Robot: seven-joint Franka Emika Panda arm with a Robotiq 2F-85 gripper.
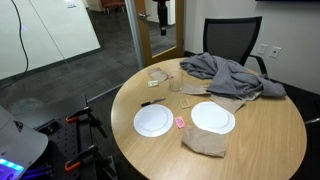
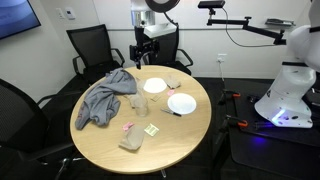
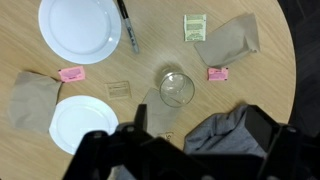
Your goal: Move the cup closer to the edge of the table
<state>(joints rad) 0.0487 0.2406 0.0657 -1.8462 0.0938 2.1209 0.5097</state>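
Wrist view: my gripper (image 3: pixel 197 115) hung wide open above the clear cup (image 3: pixel 176 89), ungrasped, well inside the table (image 3: pixel 160 42); move not begun.

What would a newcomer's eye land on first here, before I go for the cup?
Most likely the big crumpled gray cloth heaped at one side of the round table, then the two white plates lying side by side on the tan wood. In the wrist view, the small clear cup stands upright just ahead of the open gripper, between the plates and the cloth.
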